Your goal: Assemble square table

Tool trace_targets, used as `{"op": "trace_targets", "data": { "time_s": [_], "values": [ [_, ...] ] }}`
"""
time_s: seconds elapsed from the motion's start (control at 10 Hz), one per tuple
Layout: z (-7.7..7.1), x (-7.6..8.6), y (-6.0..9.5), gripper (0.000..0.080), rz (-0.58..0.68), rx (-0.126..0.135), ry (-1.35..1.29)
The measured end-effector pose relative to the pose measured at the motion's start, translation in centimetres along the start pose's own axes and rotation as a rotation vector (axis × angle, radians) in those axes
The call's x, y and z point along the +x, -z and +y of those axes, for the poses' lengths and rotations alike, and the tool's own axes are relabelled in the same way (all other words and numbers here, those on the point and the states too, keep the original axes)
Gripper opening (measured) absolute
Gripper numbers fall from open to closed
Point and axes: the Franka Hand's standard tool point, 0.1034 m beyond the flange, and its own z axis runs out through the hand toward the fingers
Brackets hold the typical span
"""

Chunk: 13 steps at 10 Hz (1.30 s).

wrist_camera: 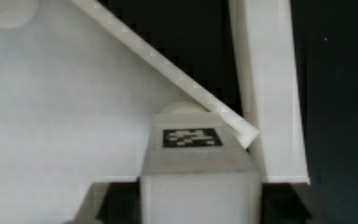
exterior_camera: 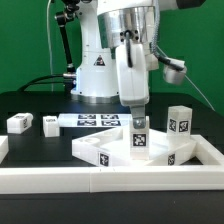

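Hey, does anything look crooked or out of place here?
The square top lies turned at an angle to the white rail. Nothing looks spilled or broken; the gripper holds a leg upright over the top.

claw (exterior_camera: 135, 112) clamping upright leg (exterior_camera: 138, 138), square top (exterior_camera: 100, 152) below

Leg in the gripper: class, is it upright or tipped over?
Upright. The leg stands vertical in the gripper, long sides straight up, over the square top. Whether it touches the top: cannot tell.
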Motion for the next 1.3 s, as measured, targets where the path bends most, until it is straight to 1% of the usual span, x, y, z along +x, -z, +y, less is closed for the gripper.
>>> {"op": "trace_targets", "data": {
  "time_s": [0.3,0.4,0.6,0.8,0.9,1.0,1.1,1.2,1.3],
  "values": [
    [0.0,-0.5,-0.1,0.029,-0.024,0.004,-0.208],
    [0.1,-0.6,-0.1,0.029,-0.027,0.004,-0.237],
    [0.0,-1.0,-0.2,0.029,-0.033,0.015,-0.342],
    [0.0,-1.1,-0.2,0.029,-0.033,0.015,-0.375],
    [0.0,-1.1,-0.2,0.04,-0.033,0.015,-0.365],
    [0.0,-1.1,-0.2,0.0538,-0.032,0.014,-0.343],
    [0.0,-1.2,-0.2,0.0614,-0.031,0.01,-0.234],
    [0.2,-1.3,-0.2,0.0614,-0.035,-0.005,-0.196],
    [0.2,-1.4,-0.2,0.0643,-0.038,-0.011,-0.082]
  ]
}}
